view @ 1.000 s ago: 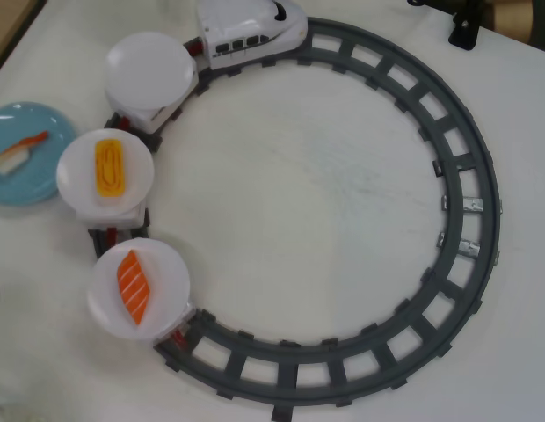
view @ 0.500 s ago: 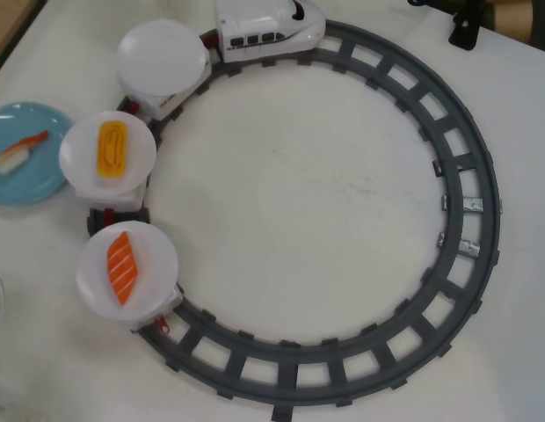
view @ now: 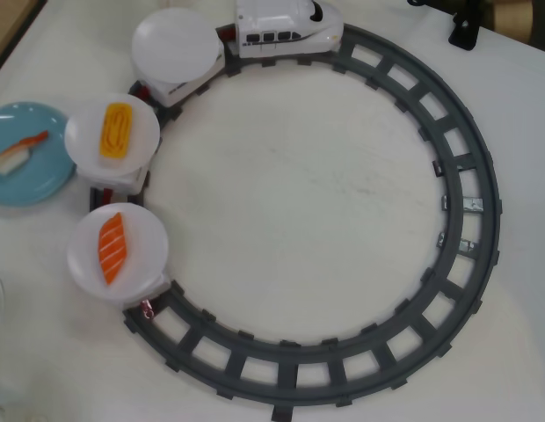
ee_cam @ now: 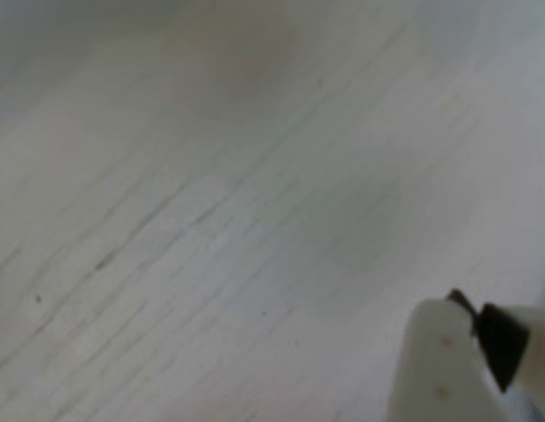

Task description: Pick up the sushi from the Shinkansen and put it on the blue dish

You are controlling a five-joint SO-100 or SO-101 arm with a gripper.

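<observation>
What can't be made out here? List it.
- Hand: wrist view shows only a blurred white corner cut off at the lower right; open or shut unknowable. Absent from the overhead view.
- Dish: left edge cuts it off, overhead view.
- Sushi on the dish: too small for detail.
- Black mount: cut off at the top edge.

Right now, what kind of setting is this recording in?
Likely a tabletop demo bench, not a real restaurant: a white table carries a round toy track, a toy train hauling plates, and plastic sushi on a blue dish.

Two cameras, one high, one low
Overhead view looks straight down on the table; wrist view hugs that bare tabletop, blurred
</observation>
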